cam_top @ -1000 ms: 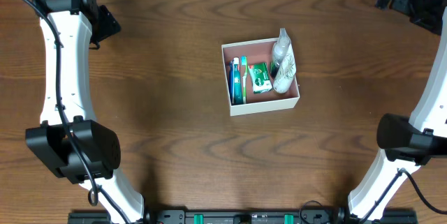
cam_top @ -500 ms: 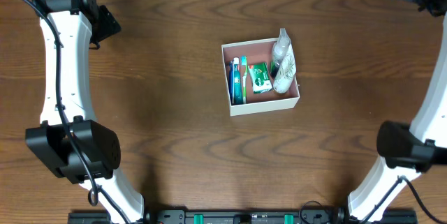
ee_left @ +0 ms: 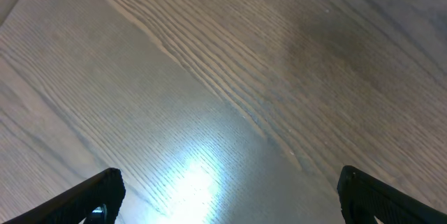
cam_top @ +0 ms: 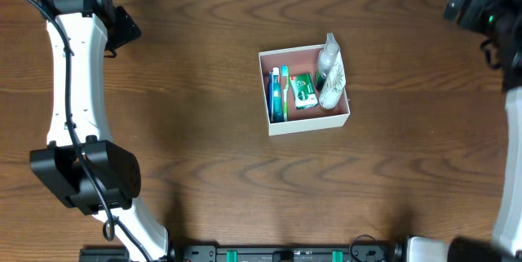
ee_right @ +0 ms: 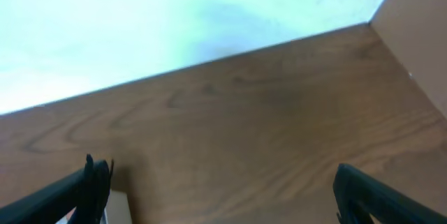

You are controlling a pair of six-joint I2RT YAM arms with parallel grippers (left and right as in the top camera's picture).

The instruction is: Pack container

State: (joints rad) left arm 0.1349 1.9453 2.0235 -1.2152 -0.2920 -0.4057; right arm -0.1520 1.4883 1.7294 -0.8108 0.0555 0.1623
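The container [cam_top: 314,122], a square white box with a pink inside, sits mid-table in the overhead view. It holds a blue toothpaste tube, a green toothbrush [cam_top: 277,95], a green packet [cam_top: 304,91] and clear bottles [cam_top: 331,70]. My left gripper [cam_top: 124,27] is far off at the back left; in the left wrist view [ee_left: 227,196] its fingers are spread wide over bare wood and hold nothing. My right gripper [cam_top: 461,2] is at the back right corner; in the right wrist view [ee_right: 223,189] it is open and empty. Neither gripper is near the container.
The brown wooden table [cam_top: 204,172] fills the overhead view. Its back edge [ee_right: 209,60] meets a pale wall in the right wrist view. A small white corner [ee_right: 117,208] shows beside the right gripper's left finger; I cannot tell what it is.
The right arm has swung: its wrist moved slightly up and its lower links left the overhead frame. The left arm and the container have not moved.
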